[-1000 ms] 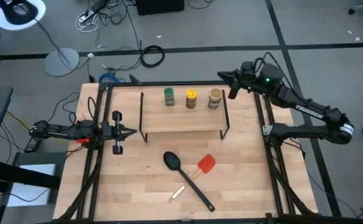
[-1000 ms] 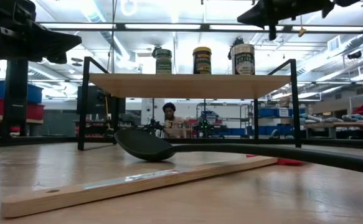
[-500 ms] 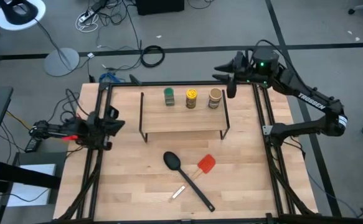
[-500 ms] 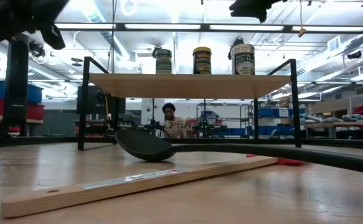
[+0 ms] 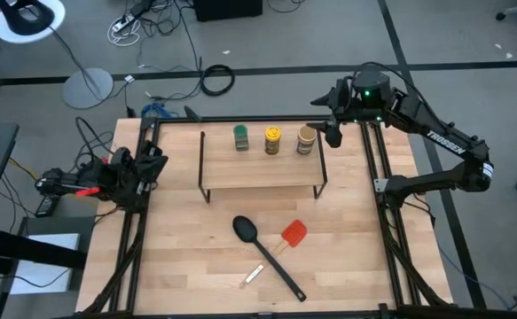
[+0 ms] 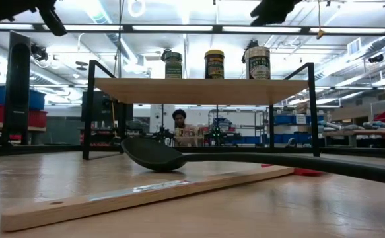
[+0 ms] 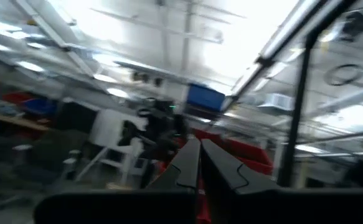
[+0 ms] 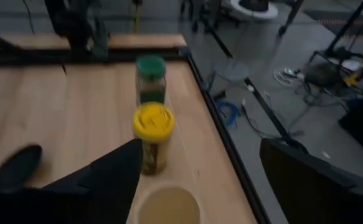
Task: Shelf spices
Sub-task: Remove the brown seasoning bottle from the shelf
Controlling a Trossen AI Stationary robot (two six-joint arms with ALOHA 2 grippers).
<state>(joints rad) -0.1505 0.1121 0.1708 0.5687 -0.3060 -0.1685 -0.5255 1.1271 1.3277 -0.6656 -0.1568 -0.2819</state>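
Overhead, right gripper hovers open just beside tan jar.

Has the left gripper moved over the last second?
Yes. In the high view the left gripper has pulled back off the table, away from the shelf, toward the left edge rail.

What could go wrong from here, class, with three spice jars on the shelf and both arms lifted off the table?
1. The right gripper hangs open close beside the tan jar; a small sideways drift might tip it.
2. The three jars stand in a tight row, so the tan one falling could knock the yellow jar into the green-topped jar.
3. The jars sit near the back edge of the shelf and could roll off it.
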